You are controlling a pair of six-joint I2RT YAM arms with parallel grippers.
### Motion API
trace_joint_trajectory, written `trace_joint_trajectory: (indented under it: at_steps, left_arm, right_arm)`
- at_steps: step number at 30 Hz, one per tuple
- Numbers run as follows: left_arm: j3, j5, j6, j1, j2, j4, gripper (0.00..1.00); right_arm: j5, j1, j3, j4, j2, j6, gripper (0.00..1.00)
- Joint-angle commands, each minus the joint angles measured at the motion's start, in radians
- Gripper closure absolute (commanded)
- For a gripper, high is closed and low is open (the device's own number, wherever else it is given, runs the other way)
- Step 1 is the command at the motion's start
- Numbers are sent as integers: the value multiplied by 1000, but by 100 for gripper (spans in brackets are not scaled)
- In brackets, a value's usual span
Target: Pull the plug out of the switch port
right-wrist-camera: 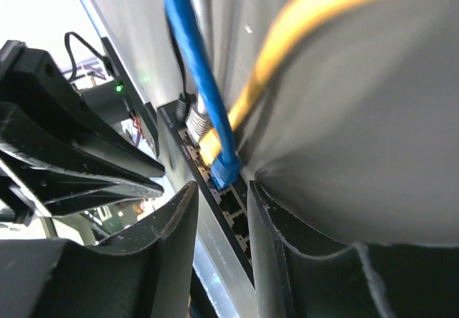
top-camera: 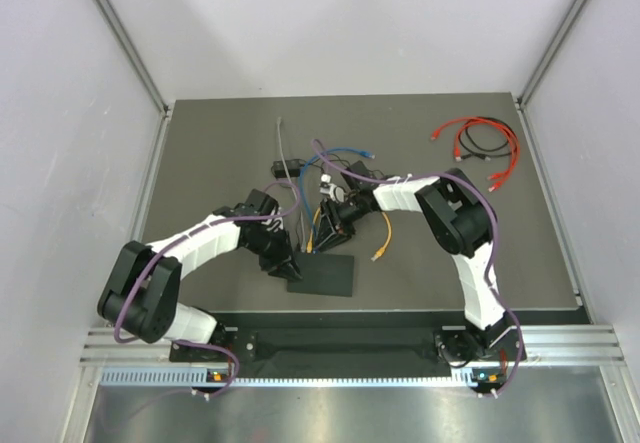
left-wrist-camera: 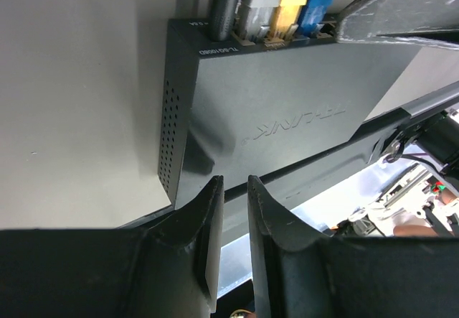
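The black switch (top-camera: 328,277) lies flat near the table's front edge. In the left wrist view the switch (left-wrist-camera: 272,110) has a dark round jack (left-wrist-camera: 224,9), a grey plug (left-wrist-camera: 254,6), a yellow plug (left-wrist-camera: 288,6) and a blue plug (left-wrist-camera: 315,2) in its far edge. My left gripper (left-wrist-camera: 235,183) sits over the switch's near edge, fingers a narrow gap apart with nothing between them. My right gripper (right-wrist-camera: 223,187) is open, straddling the port edge (right-wrist-camera: 233,207) just short of the blue plug (right-wrist-camera: 226,169). The yellow plug (right-wrist-camera: 208,146) sits beside it.
Blue, grey and purple cables tangle behind the switch (top-camera: 330,158). A loose yellow cable end (top-camera: 381,253) lies right of the right gripper (top-camera: 323,237). Red and black cables (top-camera: 482,143) lie at the back right. The left gripper (top-camera: 287,266) is at the switch's left corner.
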Motion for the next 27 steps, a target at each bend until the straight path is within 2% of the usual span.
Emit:
trace_joint_trajectory:
  at_steps: [1,27]
  left_arm:
    - [5,4,-6,-1,11,19,75]
    - [35,7,12,-1,58,17,75]
  right_arm:
    - [-41,25,58,10,23,-55,66]
    - [-23,30,90,-53,95,-101,73]
